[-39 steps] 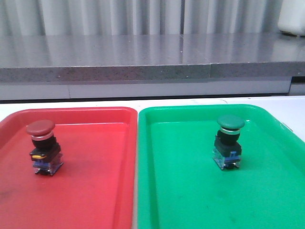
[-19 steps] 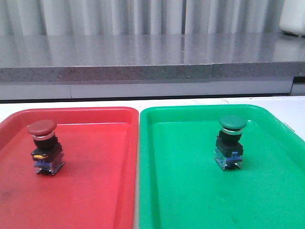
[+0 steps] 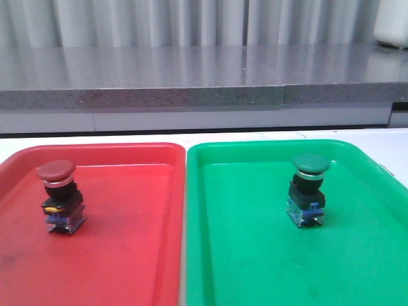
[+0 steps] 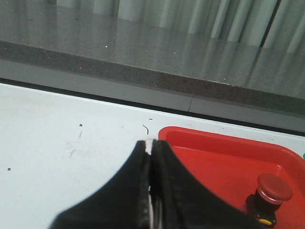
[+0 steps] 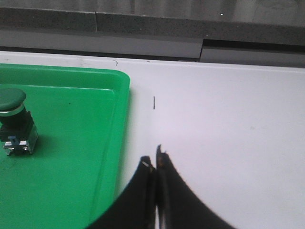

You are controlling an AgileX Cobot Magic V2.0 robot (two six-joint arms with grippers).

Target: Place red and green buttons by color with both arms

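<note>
The red button stands upright in the red tray, toward its left. The green button stands upright in the green tray, right of its middle. Neither arm shows in the front view. In the left wrist view my left gripper is shut and empty, over the white table just outside the red tray's corner; the red button stands apart from it. In the right wrist view my right gripper is shut and empty, over the table beside the green tray's rim; the green button stands inside.
The two trays lie side by side on a white table. A grey stone ledge runs along the back with a curtain behind it. A white container stands on the ledge at the far right.
The picture shifts very slightly to the right between the earliest frame and now. The buttons stay where they are in their trays.
</note>
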